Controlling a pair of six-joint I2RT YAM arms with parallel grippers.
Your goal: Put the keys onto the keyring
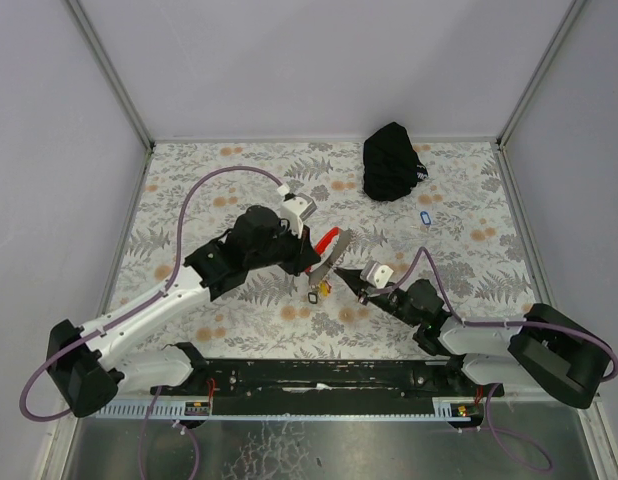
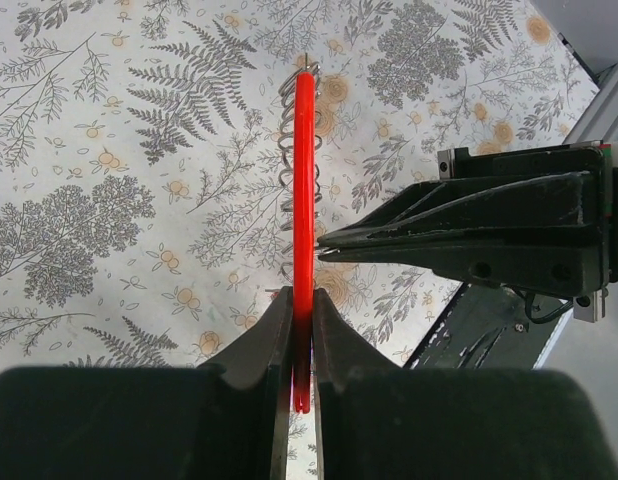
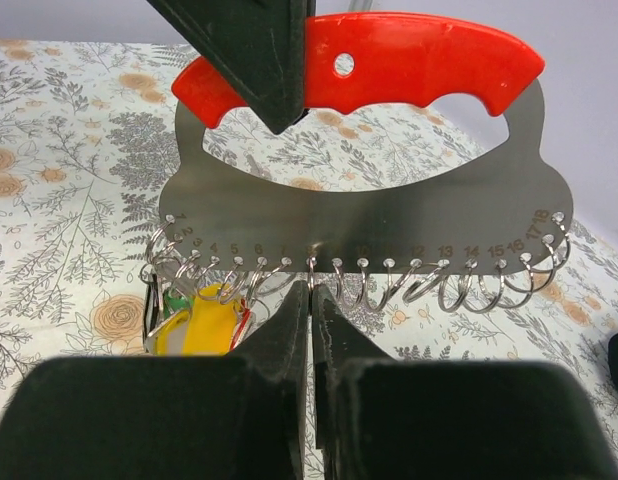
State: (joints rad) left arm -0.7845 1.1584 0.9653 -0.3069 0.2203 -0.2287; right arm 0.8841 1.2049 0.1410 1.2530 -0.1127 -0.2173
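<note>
The keyring is a silvery plate (image 3: 369,215) with a red curved handle (image 3: 409,65) and a row of numbered rings along its lower edge. My left gripper (image 2: 302,295) is shut on the red handle (image 2: 305,150) and holds the plate upright above the table (image 1: 329,240). My right gripper (image 3: 310,285) is shut on one middle ring of the plate, just below the plate in the top view (image 1: 341,272). Yellow (image 3: 211,325) and red tags and a bit of green tag (image 3: 176,302) hang at the plate's left end. The blue key (image 1: 423,216) lies alone on the table to the right.
A black pouch (image 1: 391,160) lies at the back right of the floral cloth (image 1: 209,170). White walls and metal posts close in the sides and back. A black rail (image 1: 319,375) runs along the near edge between the arm bases.
</note>
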